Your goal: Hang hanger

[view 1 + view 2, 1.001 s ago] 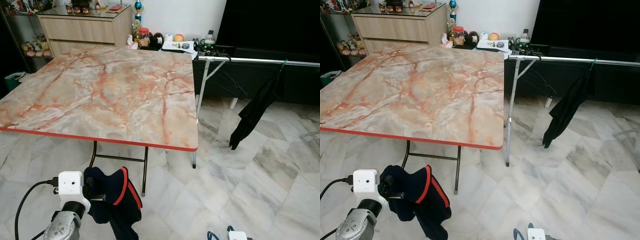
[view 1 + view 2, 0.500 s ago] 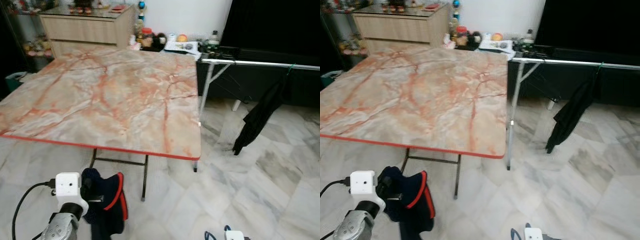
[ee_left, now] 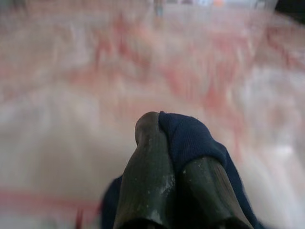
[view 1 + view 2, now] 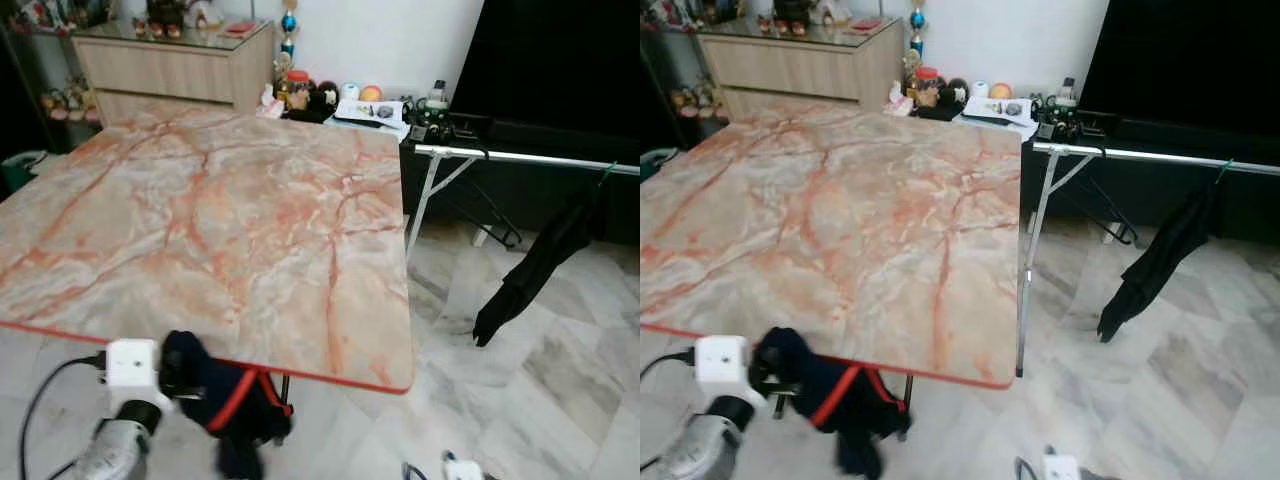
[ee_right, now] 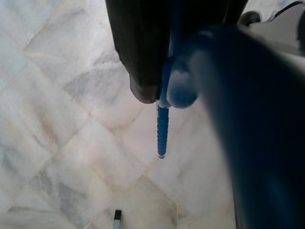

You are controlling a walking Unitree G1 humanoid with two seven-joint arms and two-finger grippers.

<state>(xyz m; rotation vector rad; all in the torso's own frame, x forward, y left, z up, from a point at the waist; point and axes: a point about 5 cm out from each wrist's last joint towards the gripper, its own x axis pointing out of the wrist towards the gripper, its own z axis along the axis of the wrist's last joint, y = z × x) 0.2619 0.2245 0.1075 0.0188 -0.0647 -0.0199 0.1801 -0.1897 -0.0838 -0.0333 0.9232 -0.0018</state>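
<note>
We take the marble-patterned table (image 4: 230, 210) with its red edge as our landmark. At its near edge, our left gripper (image 3: 167, 176) is pinched closed on a dark navy garment (image 4: 225, 395) with a red stripe, which hangs bunched from the fingers in front of and just below the table's red rim; in the left wrist view we see navy cloth wrapped over the two black fingers (image 3: 147, 162), with the tabletop blurred beyond. The white camera block (image 4: 132, 362) on that wrist sits just before the table's near edge, with a black cable (image 4: 45, 405) looping off it. Our right gripper (image 5: 162, 90) is low over the pale marble floor (image 4: 560, 380), on the near side of the table's right corner, and it is clamped on a blue hanger (image 5: 164, 114): in the right wrist view a ridged blue rod pokes out past the dark fingers, and a thick blurred blue part crosses close to the lens. Beyond the table's far right corner stands a metal drying rack (image 4: 520, 157), its silver rail running away from the table, and a black garment (image 4: 540, 265) hangs from that rail on a green hook, well apart from the table. Behind the table's far edge we see a wooden cabinet (image 4: 170, 70) and a low shelf of small cluttered things (image 4: 350, 98), too small for us to tell.
</note>
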